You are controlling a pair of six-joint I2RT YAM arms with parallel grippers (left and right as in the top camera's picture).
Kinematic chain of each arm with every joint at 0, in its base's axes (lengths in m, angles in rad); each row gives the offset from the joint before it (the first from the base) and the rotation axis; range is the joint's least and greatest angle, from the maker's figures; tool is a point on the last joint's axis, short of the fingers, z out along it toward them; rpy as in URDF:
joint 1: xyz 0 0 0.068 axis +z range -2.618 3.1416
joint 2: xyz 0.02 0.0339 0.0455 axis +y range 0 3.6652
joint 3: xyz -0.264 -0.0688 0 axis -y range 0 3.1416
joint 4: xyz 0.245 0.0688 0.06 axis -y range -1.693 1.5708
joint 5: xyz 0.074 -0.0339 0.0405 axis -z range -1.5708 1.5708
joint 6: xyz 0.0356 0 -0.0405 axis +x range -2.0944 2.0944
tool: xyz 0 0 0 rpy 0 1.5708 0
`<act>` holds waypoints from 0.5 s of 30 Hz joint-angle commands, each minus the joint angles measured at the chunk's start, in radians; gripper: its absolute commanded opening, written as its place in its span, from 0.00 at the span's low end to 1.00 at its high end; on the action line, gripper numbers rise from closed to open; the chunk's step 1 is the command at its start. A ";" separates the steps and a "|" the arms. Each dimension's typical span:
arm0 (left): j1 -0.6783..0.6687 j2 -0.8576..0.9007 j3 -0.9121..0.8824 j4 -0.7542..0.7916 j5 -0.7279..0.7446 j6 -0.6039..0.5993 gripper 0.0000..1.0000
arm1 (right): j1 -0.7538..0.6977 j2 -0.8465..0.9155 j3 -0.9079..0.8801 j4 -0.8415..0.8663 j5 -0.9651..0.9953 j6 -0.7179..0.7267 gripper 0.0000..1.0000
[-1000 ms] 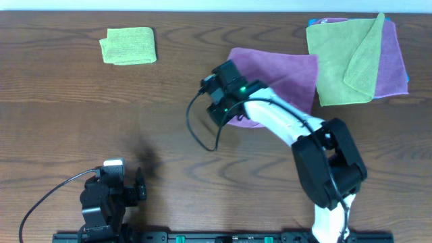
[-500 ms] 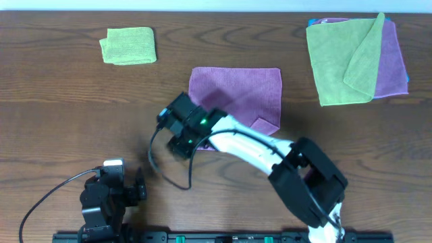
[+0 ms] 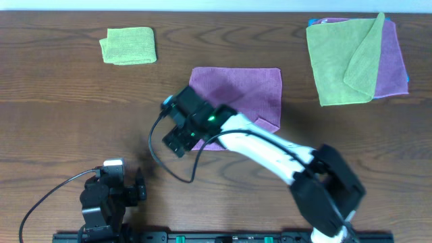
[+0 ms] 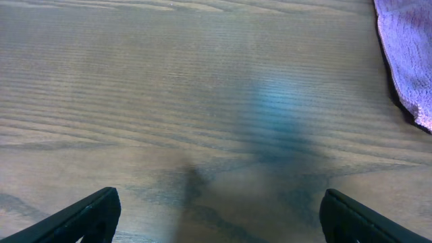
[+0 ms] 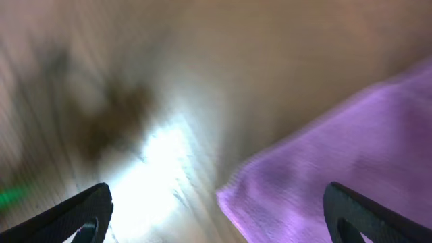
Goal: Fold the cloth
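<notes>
The purple cloth (image 3: 239,94) lies in the middle of the table as a flat, folded rectangle, with a small turned-up corner at its lower right. My right gripper (image 3: 170,127) hovers over the cloth's lower left corner, jaws wide open and empty. In the blurred right wrist view, the purple cloth corner (image 5: 337,155) lies between the spread fingers (image 5: 88,210) of the right gripper (image 5: 219,216). My left gripper (image 3: 139,186) rests open near the front edge, away from the cloth. Seen from the left wrist, the left gripper (image 4: 219,219) is over bare wood, with the cloth edge (image 4: 408,61) at the far right.
A small folded green cloth (image 3: 128,45) sits at the back left. At the back right is a pile of cloths, a green one (image 3: 344,61) draped over a purple one (image 3: 395,64). A black cable (image 3: 158,158) loops below the right gripper.
My right gripper carried the cloth's edge leftward and laid it down, then opened and let go. The cloth now lies flat and folded. The left arm has not moved.
</notes>
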 commanded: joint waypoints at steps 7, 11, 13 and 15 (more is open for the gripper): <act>-0.005 -0.006 -0.014 -0.008 -0.015 -0.012 0.95 | -0.198 -0.148 0.007 -0.200 0.045 0.177 0.99; -0.005 -0.006 -0.014 -0.008 -0.015 -0.012 0.95 | -0.251 -0.181 -0.045 -0.227 0.046 0.171 0.99; -0.005 -0.006 -0.015 -0.004 -0.010 -0.018 0.95 | -0.269 -0.185 -0.081 -0.211 0.046 0.148 0.99; -0.005 -0.006 -0.014 0.000 0.016 -0.043 0.96 | -0.284 -0.182 -0.112 -0.195 0.047 0.117 0.99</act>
